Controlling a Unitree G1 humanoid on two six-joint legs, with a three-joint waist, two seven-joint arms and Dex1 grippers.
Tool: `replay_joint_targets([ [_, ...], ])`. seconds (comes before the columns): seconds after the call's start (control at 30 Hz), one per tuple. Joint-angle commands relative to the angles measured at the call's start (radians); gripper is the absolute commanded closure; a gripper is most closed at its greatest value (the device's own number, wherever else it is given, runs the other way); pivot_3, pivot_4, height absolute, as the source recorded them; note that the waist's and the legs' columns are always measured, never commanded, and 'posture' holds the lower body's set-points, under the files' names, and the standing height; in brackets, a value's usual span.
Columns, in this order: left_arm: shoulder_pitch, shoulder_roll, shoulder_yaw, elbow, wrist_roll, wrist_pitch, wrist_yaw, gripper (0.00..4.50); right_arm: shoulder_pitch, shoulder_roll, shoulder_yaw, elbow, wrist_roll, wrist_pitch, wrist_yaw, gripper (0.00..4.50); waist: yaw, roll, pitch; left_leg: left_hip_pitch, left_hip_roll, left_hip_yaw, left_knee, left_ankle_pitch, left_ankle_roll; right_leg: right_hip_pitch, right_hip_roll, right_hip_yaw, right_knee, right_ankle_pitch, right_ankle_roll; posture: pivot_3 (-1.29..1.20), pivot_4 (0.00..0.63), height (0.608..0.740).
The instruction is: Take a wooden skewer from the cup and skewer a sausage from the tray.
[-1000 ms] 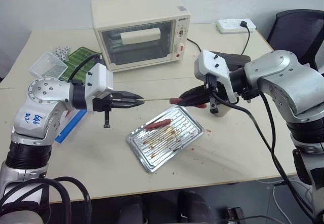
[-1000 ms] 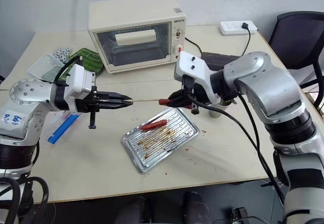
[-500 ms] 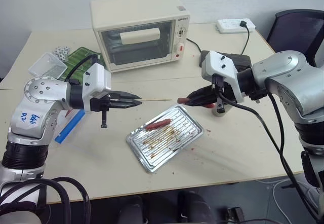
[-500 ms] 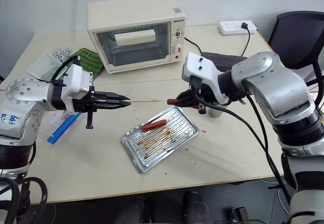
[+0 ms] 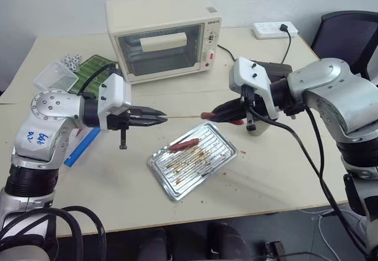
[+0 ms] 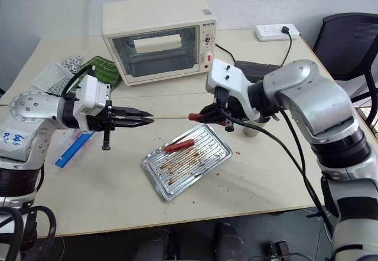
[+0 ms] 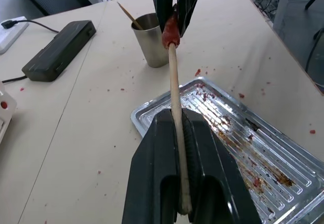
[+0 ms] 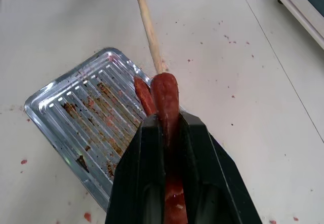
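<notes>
My left gripper (image 5: 158, 117) is shut on the wooden skewer (image 5: 184, 117), which it holds level and pointing to the right. My right gripper (image 5: 220, 116) is shut on a reddish-brown sausage (image 8: 165, 96) facing it above the table. The skewer's tip (image 7: 173, 77) meets the sausage's end (image 7: 170, 31); I cannot tell how deep it goes. Below them lies the shiny tray (image 5: 164, 180) with a second sausage (image 5: 185, 144) on its far side. The cup (image 7: 153, 41) stands behind the right gripper with another stick in it.
A cream toaster oven (image 5: 162, 33) stands at the back. A clear plastic box (image 5: 56, 75), a green item (image 5: 94, 66) and a blue strip (image 5: 82, 144) lie at the left. At the back right are a black box (image 5: 273, 69), a power strip (image 5: 274, 29) and a chair (image 5: 348, 33).
Half a second ago the held sausage stood a little to the right of the skewer's tip. It has come back left and its end meets the tip again. The left gripper has kept still.
</notes>
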Motion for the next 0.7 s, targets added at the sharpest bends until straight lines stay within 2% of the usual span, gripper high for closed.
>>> replay_joint_targets([
  [0.03,-0.013,0.000,0.000,-0.026,0.005,-0.009,0.002,4.50,-0.037,0.006,-0.015,-0.010,0.003,-0.016,0.004,4.17,0.000,0.000,0.000,0.000,0.000,0.000,0.000,0.000,0.000,0.000,0.000,0.000,0.000,0.000,0.000,0.00,0.150,0.740],
  [0.23,-0.028,-0.011,-0.013,-0.015,0.012,-0.015,-0.001,4.50,-0.055,0.026,-0.002,0.008,-0.007,-0.028,0.011,4.17,0.000,0.000,0.000,0.000,0.000,0.000,0.000,0.000,0.000,0.000,0.000,0.000,0.000,0.000,0.000,0.00,0.150,0.740],
  [0.6,-0.097,-0.067,-0.053,0.046,0.053,-0.039,-0.035,4.50,-0.070,0.066,0.063,0.005,-0.075,-0.158,0.087,4.17,0.000,0.000,0.000,0.000,0.000,0.002,0.001,0.000,0.000,0.000,0.001,0.000,0.000,0.000,0.000,0.00,0.150,0.740],
  [0.7,-0.078,-0.059,-0.033,0.036,0.056,-0.036,-0.027,4.50,-0.069,0.059,0.052,0.019,-0.087,-0.157,0.092,3.40,-0.001,0.000,0.000,0.000,0.000,0.002,0.001,0.000,0.000,0.000,0.001,0.000,0.000,0.000,0.000,0.00,0.150,0.740],
])
